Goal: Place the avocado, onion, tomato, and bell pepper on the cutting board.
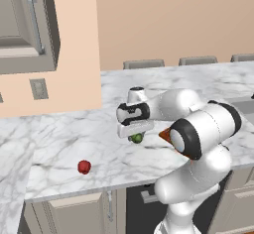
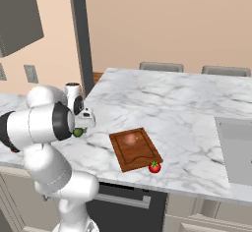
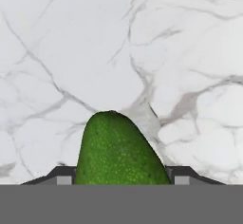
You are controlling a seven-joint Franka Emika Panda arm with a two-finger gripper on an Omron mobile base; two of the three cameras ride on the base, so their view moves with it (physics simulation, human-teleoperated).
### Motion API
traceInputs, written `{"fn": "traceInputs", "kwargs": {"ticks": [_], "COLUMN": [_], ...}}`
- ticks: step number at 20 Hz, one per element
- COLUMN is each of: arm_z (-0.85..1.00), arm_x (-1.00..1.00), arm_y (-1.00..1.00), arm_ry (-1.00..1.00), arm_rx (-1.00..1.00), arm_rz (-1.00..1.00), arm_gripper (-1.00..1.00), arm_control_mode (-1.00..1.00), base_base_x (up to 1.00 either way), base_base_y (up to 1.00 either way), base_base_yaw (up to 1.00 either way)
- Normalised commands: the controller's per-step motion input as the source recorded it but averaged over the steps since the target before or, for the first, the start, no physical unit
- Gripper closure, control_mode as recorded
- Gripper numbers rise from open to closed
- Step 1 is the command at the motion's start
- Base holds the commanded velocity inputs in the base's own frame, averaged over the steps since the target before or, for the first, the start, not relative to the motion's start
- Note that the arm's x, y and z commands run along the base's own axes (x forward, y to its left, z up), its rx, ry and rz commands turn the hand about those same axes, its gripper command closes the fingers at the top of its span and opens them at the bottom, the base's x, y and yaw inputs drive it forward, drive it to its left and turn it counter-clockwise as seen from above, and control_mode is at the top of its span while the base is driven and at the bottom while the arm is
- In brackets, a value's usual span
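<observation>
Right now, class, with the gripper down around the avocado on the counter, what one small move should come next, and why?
Probably a short lift straight up. In the hand view the avocado sits between the dark fingertips, which look closed against its sides, so the gripper seems to hold it. The cutting board, with the onion on it, lies off to the side, so clearing the marble counter comes first.

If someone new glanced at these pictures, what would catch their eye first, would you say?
Probably the gripper with the green avocado between its fingertips, low over the marble counter. Next, the reddish-brown cutting board near the counter's front edge, with the pale onion on it and the bright tomato just off its corner.
</observation>
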Motion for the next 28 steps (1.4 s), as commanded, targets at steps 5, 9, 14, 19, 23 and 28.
{"fn": "traceInputs", "kwargs": {"ticks": [5, 9, 14, 19, 23, 28], "arm_z": [0.67, 0.33, 0.03, -0.01, -0.03, -0.09], "arm_x": [-0.77, -0.62, -0.18, 0.21, 0.49, 0.19], "arm_y": [-0.62, -0.83, -0.77, -0.54, -0.56, -0.6], "arm_ry": [0.0, 0.0, 0.0, 0.0, 0.04, 0.06], "arm_rx": [0.0, 0.0, -0.01, -0.05, -0.03, 0.0], "arm_rz": [-0.1, -0.19, -0.17, -0.06, -0.05, -0.01], "arm_gripper": [1.0, 1.0, 1.0, 1.0, 1.0, 1.0], "arm_control_mode": [-1.0, -1.0, -1.0, -1.0, -1.0, -1.0], "base_base_x": [0.0, 0.0, 0.0, 0.0, 0.0, 0.0], "base_base_y": [0.0, 0.0, 0.0, 0.0, 0.0, 0.0], "base_base_yaw": [0.0, 0.0, 0.0, 0.0, 0.0, 0.0]}}
